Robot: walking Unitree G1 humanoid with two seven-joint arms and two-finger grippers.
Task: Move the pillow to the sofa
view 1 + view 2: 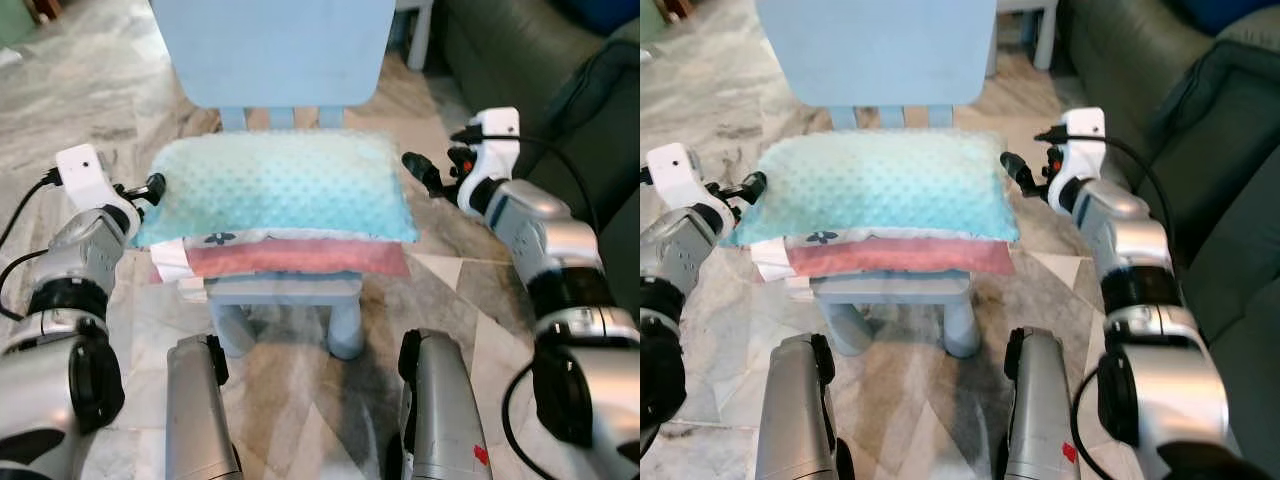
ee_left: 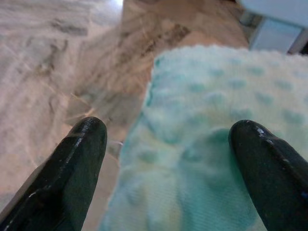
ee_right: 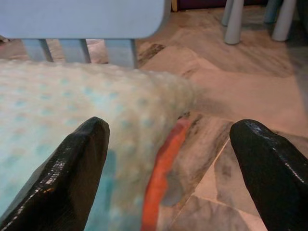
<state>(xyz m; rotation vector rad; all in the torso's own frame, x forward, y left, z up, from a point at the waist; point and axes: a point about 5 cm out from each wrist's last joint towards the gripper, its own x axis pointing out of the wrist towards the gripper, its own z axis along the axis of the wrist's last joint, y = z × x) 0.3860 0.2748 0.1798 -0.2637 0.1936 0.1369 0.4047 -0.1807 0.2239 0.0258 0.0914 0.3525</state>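
Mint-green dotted plush covers the pillow (image 1: 278,185), which lies flat on the seat of a pale blue chair (image 1: 272,45), on top of a folded pink cloth (image 1: 300,258) and a white patterned one (image 1: 215,240). It overhangs both side edges of the seat.

The left gripper (image 1: 150,187) sits at the pillow's left end and the right gripper (image 1: 420,172) just off its right end. Both have their fingers spread wide and grasp nothing. In the left wrist view one finger (image 2: 272,168) is over the plush while the other (image 2: 67,171) hangs over the marble floor (image 1: 80,80). In the right wrist view the pillow's corner lies between the two fingers.

The pillow looks light, soft and easily squashed. It would likely sag in the middle if lifted from one end only, and the nubbly fabric should give decent grip. Holding the two short ends, with each pair of fingers closing over the full thickness of the edge, seems the soundest hold. The cloths beneath are loose and could drag along if the fingers reach too low. The dark green sofa (image 1: 530,70) stands close by on the robot's right.
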